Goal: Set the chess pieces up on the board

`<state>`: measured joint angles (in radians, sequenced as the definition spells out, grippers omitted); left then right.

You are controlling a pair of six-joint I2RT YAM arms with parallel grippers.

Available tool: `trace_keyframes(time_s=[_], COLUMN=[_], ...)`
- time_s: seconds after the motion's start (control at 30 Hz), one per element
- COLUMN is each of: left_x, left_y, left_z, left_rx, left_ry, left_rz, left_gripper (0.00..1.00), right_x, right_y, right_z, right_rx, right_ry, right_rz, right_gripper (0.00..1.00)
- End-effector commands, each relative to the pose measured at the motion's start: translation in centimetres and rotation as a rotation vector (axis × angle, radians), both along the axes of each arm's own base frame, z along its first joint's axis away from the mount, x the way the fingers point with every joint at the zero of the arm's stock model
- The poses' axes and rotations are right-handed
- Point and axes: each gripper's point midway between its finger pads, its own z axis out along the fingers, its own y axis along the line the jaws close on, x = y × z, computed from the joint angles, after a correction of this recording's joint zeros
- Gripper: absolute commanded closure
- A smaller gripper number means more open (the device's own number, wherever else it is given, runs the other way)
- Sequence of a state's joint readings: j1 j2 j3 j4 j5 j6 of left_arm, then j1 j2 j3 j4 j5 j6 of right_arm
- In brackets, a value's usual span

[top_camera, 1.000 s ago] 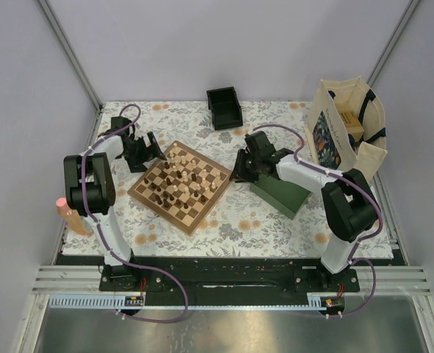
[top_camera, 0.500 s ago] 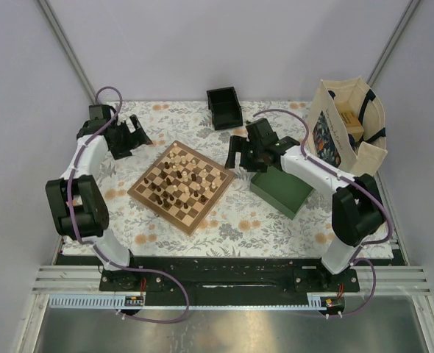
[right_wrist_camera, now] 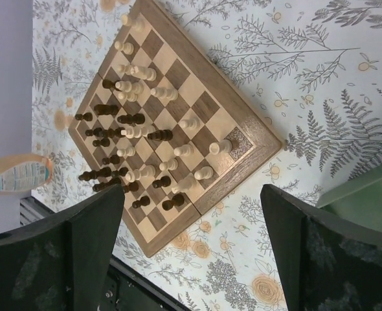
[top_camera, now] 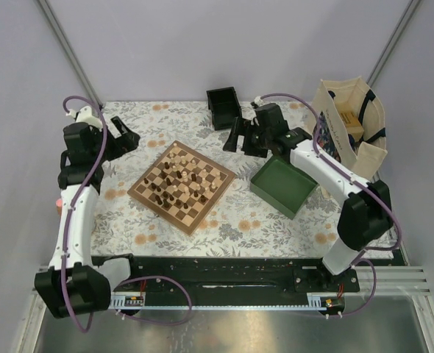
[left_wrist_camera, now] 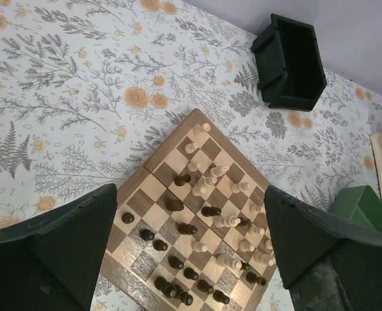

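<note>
Holding the left gripper (top_camera: 123,134) spread wide and empty above the flower-patterned tablecloth (top_camera: 239,220), beyond the far-left edge of the square, tan-and-brown checkered wooden chessboard (top_camera: 195,215). Holding the right gripper (top_camera: 243,137) likewise wide apart with nothing in it, between the small black open box (top_camera: 224,108) and the square green tray (top_camera: 274,197). Showing the tiny cream and dark brown wooden chessmen (top_camera: 179,176) standing mixed across the chessboard's squares.

Bright, even overhead light, soft faint shadows, no glare, wrist views' near edges slightly blurred
</note>
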<state>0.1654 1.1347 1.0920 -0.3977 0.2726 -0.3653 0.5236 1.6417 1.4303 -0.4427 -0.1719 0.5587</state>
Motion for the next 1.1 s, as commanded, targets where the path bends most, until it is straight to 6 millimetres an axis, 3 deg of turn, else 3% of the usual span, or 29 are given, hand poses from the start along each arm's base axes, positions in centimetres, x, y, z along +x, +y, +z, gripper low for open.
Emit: trace_keyframes(time_s=[0.0, 0.27, 0.43, 0.6, 0.83, 1.07], left_x=[-0.6, -1.2, -0.9, -0.5, 0.0, -0.6], left_y=[1.5, 1.4, 1.6, 1.4, 1.2, 1.1], left_z=[0.8, -1.8, -2.9, -3.7, -4.4, -5.1], left_rx=[0.035, -0.006, -0.005, -0.002, -0.009, -0.007], left_ry=[-0.074, 0.010, 0.071, 0.097, 0.135, 0.155], left_rz=[0.086, 0.109, 0.112, 0.087, 0.070, 0.062], left_gripper=[0.01, 0.01, 0.01, 0.01, 0.01, 0.01], right_x=[-0.5, 0.3, 2.0, 3.4, 2.2, -0.1], right_y=[2.6, 5.0, 6.6, 6.5, 8.3, 7.1], right_z=[0.8, -0.8, -1.5, -3.0, -4.8, -7.8], right_rx=[-0.022, -0.218, -0.263, -0.359, -0.386, -0.422], right_ry=[-0.010, 0.025, 0.017, 0.047, 0.089, 0.181], right_rz=[0.084, 0.109, 0.128, 0.119, 0.182, 0.197], right_gripper=[0.06, 0.09, 0.18, 0.27, 0.34, 0.43])
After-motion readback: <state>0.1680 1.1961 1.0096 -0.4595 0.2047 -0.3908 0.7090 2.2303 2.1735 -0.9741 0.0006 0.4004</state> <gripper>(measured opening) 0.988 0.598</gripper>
